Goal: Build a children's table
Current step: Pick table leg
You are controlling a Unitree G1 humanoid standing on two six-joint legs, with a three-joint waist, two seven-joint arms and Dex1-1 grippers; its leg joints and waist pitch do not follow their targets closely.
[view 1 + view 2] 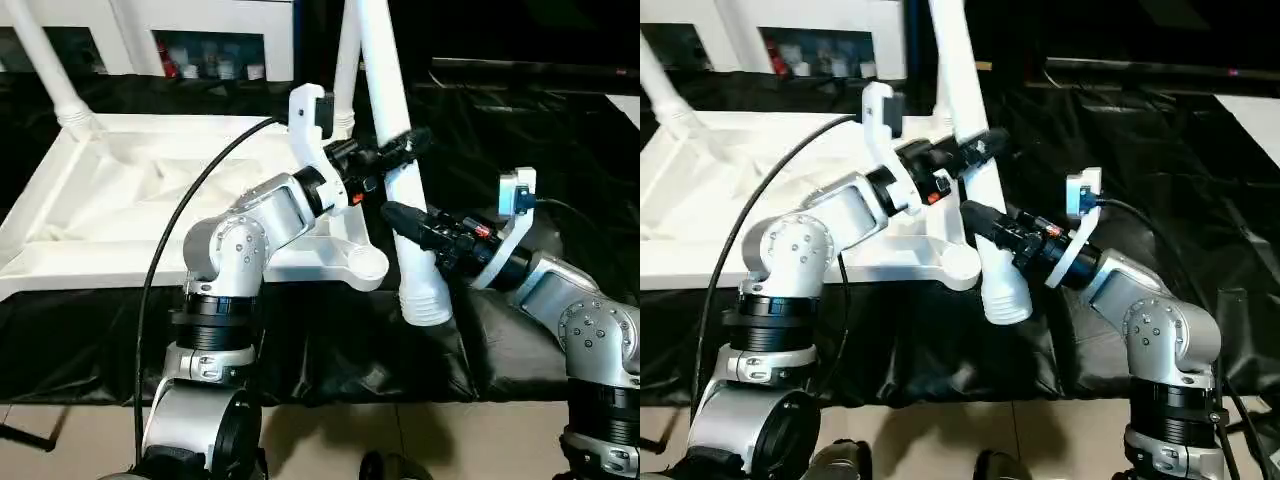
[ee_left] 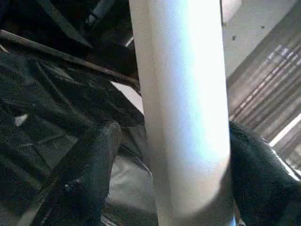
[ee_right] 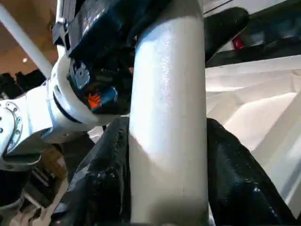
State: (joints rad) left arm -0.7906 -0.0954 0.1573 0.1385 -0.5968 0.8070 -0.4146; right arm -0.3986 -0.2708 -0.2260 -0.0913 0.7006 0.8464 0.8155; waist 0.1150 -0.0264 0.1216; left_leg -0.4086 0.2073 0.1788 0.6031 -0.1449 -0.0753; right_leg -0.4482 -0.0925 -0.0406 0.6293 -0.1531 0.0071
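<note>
Bare white leg (image 1: pixel 400 170) — no readable writing.

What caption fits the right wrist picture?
Right claw clamped on a white table leg, left claw around it higher up.

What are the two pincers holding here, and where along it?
A loose white table leg: the right pincer grips it just above its ribbed lower end, and the left pincer straddles it slightly higher up.
</note>
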